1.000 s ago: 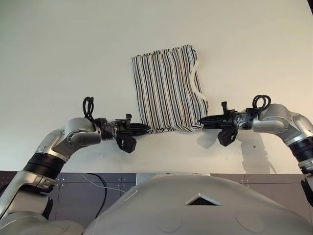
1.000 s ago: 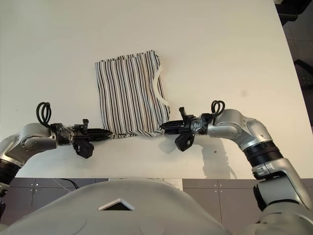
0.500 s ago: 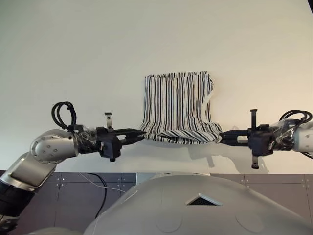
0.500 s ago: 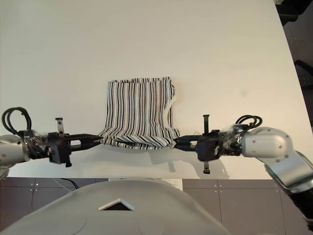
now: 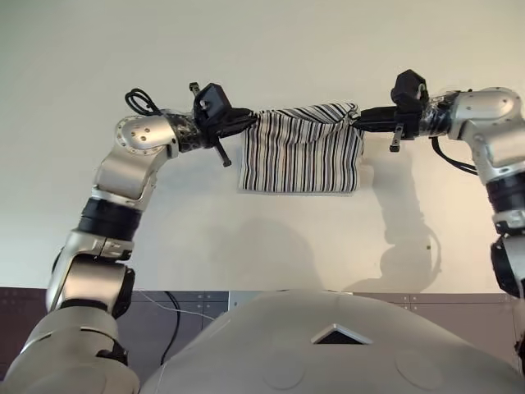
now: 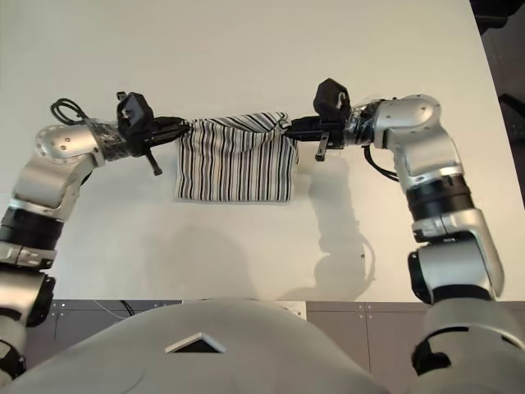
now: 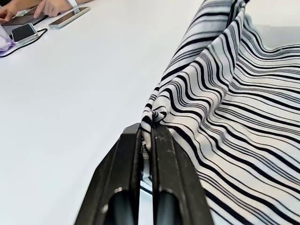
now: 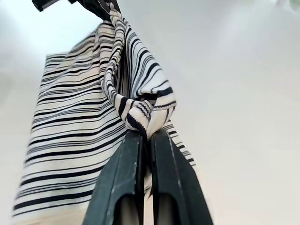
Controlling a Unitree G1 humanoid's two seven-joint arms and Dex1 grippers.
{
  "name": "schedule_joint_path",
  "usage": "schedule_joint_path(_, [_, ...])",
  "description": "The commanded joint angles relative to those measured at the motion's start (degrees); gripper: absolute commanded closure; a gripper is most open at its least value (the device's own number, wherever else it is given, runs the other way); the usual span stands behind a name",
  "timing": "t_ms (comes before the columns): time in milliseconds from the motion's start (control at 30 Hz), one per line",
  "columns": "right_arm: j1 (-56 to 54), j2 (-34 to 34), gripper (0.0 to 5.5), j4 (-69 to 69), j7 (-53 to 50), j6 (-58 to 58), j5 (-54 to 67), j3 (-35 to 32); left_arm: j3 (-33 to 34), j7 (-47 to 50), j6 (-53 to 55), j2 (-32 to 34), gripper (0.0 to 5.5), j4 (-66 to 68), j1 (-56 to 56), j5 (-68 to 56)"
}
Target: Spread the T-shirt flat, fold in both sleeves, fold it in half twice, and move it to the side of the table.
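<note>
I hold the black-and-white striped cotton T-shirt [image 5: 302, 156] mid white tabletop [image 5: 164, 49]. L gripper [image 5: 250, 122] & R gripper [image 5: 359, 118] each pinch a far corner, prob. to keep the half-fold edges aligned.

You're looking at T-shirt [image 5: 300, 148]: thin soft cloth, striped, matt, bunching into fine creases at both pinched corners. Left gripper [image 7: 147, 135] and right gripper [image 8: 146, 137]: you're seeing black fingers, plastic by look, smooth, satin sheen along edges, clamping cloth between them. Table [image 5: 246, 49] is reading as white, smooth, mostly matt, catching soft glare in wrist views. Phone [image 7: 69, 17] at far edge is showing glossy glass face.
</note>
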Motion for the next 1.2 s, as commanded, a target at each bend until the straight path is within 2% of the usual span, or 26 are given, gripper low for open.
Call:
schedule_joint_path(33, [-5.19,5.94,5.4,14.72,-4.63,-5.63,-9.68,1.75,-3.39,-0.23,-5.37,-3.25,5.39,10.04,-2.29,8.67])
schedule_joint_path(67, [-5.88,7.2,5.13,17.32,-6.6,-7.33,-10.72,0.68,-3.6,0.82,-6.93,-3.73,5.02,12.07,-2.07,10.72])
schedule_joint_path(133, [-6.83,8.76,4.73,20.84,-9.45,-9.97,-11.26,-2.17,-2.65,2.48,-9.11,-4.48,4.69,14.15,-1.28,12.68])
schedule_joint_path(233, [-6.05,9.41,4.54,20.29,-13.39,-12.46,-9.72,-7.83,2.52,8.38,-11.59,-5.93,4.32,14.76,-0.1,12.22])
schedule_joint_path(333, [-3.04,9.99,4.54,13.63,-13.65,-13.81,-8.19,-11.24,7.44,10.99,-12.65,-8.0,4.32,12.41,0.77,9.31])
schedule_joint_path(500, [4.44,12.39,4.54,-2.22,-5.97,-12.0,-6.31,-8.42,12.12,13.53,-11.13,-11.59,4.32,7.37,1.29,6.51])
schedule_joint_path(600, [5.26,13.97,4.54,-4.73,-1.59,-10.31,-6.75,-5.78,8.6,16.28,-11.72,-8.36,4.32,9.82,1.33,15.94])
schedule_joint_path(733, [0.77,16.74,4.54,5.06,1.3,-11.54,-9.92,-3.78,2.22,22.5,-17.96,-0.63,4.32,16.34,1.52,32.98])
schedule_joint_path(833, [-3.05,19.05,4.54,12.9,2.37,-12.79,-11.38,-3.98,-1.88,23.65,-21.8,1.21,4.32,18.34,1.29,39.86])
schedule_joint_path(1033, [-6.64,20.5,4.54,25.07,0.02,-17.7,-16.68,-3.79,-4.94,19.28,-25.95,-3.14,4.32,14.92,2.44,38.34])
schedule_joint_path(1200, [-2.91,14.54,4.54,35.14,-7.89,-20.18,-18.94,-7.6,-2.26,26.45,-26.75,-1.64,4.32,16.97,-0.93,42.39])
